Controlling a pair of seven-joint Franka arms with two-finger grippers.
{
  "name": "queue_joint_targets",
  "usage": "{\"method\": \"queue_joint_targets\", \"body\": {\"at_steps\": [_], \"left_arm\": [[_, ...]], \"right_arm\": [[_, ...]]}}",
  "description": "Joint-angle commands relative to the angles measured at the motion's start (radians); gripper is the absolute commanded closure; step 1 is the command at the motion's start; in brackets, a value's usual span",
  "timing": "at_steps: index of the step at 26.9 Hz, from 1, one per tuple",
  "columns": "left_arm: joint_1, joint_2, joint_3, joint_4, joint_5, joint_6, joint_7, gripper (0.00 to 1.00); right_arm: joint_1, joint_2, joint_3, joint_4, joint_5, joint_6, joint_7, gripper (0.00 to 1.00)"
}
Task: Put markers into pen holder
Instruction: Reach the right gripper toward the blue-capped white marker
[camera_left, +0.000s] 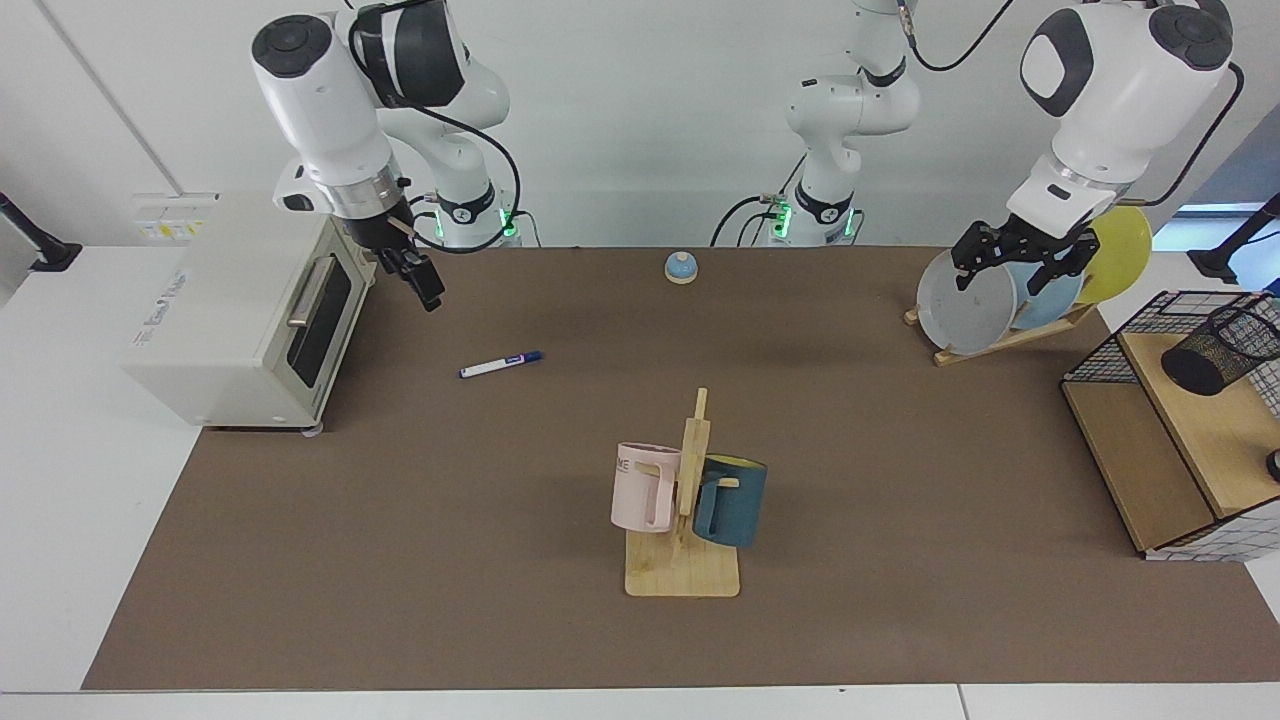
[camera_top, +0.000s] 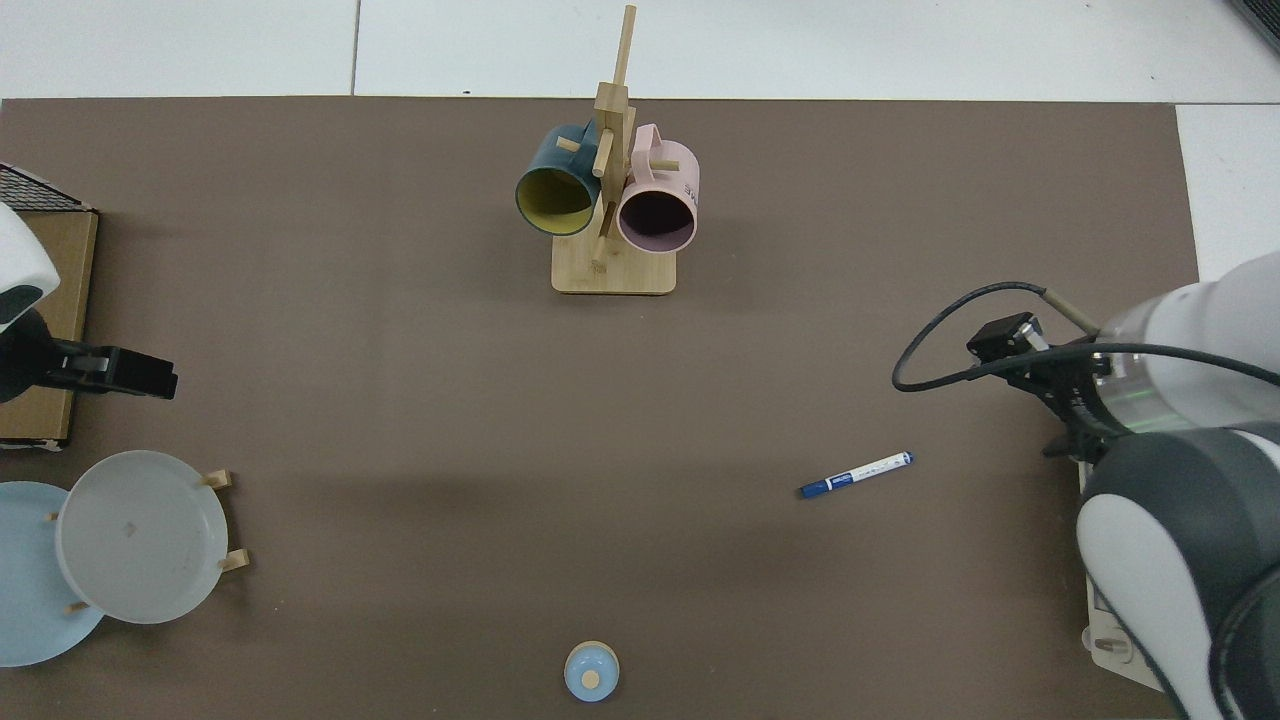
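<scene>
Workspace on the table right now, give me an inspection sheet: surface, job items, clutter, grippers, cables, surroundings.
Surface: brown mat on a white table.
Job's things: marker flat on the mat, untouched; pen holder upright on a shelf of the wire basket, no marker in it.
Clutter: mug rack with pink mug and blue mug; plate rack holding plates; small blue bell; toaster oven.
Grippers: right gripper above the mat, near the marker; left gripper open, waiting by the plates.
Cables: black cable looping off the right arm's wrist.
Surroundings: white wall; black stands at both sides and a bright blue panel at the right.
</scene>
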Motion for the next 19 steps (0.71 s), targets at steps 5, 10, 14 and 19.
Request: {"method": "queue_joint_targets", "body": {"at_steps": [5,10,14,19], "left_arm": [[0.004,-0.014,-0.006,-0.014,0.011,-0.004,0.005,0.00],[0.004,-0.016,-0.006,-0.016,0.011,0.000,0.010,0.00],[0.006,-0.016,-0.006,-0.016,0.011,-0.001,0.009,0.00],[-0.001,-0.016,-0.008,-0.016,0.011,-0.007,0.002,0.00]], "right_arm": [[0.046,-0.030,-0.001,-0.218,0.098,0.110,0.344,0.00],[0.035,-0.028,-0.001,-0.327,0.101,0.165,0.329,0.00],[0.032,-0.022,-0.001,-0.361,0.101,0.197,0.330,0.00],[0.014,-0.009,-0.001,-0.419,0.101,0.291,0.335,0.00]]}}
